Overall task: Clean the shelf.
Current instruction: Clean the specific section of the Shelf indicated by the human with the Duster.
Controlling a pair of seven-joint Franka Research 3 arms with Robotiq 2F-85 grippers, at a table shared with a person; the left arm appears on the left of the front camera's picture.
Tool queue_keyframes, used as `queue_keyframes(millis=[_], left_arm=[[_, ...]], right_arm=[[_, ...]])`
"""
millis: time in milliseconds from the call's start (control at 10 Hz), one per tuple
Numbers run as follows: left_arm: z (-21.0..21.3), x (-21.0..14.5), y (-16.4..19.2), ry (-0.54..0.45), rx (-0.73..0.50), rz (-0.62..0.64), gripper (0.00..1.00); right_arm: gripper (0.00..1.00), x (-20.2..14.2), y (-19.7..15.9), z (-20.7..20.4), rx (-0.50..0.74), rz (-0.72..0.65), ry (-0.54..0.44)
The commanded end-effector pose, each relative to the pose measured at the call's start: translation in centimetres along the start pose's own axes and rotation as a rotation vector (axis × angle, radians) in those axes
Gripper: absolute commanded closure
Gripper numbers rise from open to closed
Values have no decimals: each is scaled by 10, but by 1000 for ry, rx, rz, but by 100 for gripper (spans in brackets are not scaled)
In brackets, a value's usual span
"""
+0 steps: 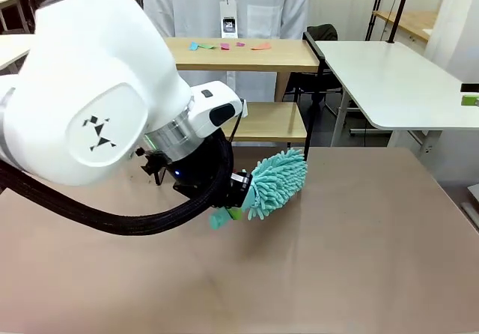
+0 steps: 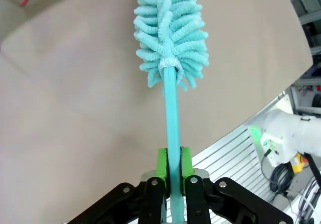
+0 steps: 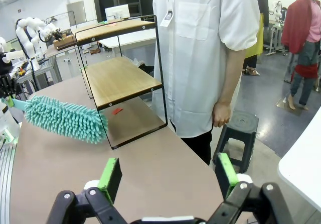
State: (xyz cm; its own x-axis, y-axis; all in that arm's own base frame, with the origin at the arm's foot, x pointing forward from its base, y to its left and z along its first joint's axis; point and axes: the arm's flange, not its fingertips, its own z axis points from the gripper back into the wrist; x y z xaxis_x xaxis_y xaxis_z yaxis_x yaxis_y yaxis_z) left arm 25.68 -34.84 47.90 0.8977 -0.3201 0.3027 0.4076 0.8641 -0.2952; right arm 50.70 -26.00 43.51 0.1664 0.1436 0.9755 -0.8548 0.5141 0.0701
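Front view: a duster (image 1: 278,181) is being clamped by the left gripper (image 2: 173,168), the shelf (image 1: 266,121) just beyond; right gripper (image 3: 168,173) being held wide.

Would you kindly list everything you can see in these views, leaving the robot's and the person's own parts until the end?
shelf: one, light wooden boards in a black frame, far side of the table
paper scraps: several, teal, green, pink and orange, on the shelf's top board
red scrap: one, red, on the tabletop under the lower board
duster: one, teal, fluffy head over the table near the shelf
table: one, brown, nearest the robot
white table: one, white, far right
stool: one, black, on the floor by the person
person: one, white shirt, standing at the far side
left gripper: one, black with green pads, shut on the duster's handle
right gripper: one, black with green pads, open, holding nothing
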Motion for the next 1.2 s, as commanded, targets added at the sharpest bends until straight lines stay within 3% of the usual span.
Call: queue_keyframes(millis=[0, 200, 500, 1100], left_arm=[[-19, 3, -23, -65, 53, 123, 87], [-40, 2, -36, -137, 127, 211, 87], [-63, 12, -46, -205, 78, 272, 87], [-127, 50, -71, -382, 92, 365, 87]], right_arm=[[0, 3, 0, 0, 0, 5, 1], [0, 3, 0, 0, 0, 5, 1], [0, 3, 0, 0, 0, 5, 1], [0, 3, 0, 0, 0, 5, 1]])
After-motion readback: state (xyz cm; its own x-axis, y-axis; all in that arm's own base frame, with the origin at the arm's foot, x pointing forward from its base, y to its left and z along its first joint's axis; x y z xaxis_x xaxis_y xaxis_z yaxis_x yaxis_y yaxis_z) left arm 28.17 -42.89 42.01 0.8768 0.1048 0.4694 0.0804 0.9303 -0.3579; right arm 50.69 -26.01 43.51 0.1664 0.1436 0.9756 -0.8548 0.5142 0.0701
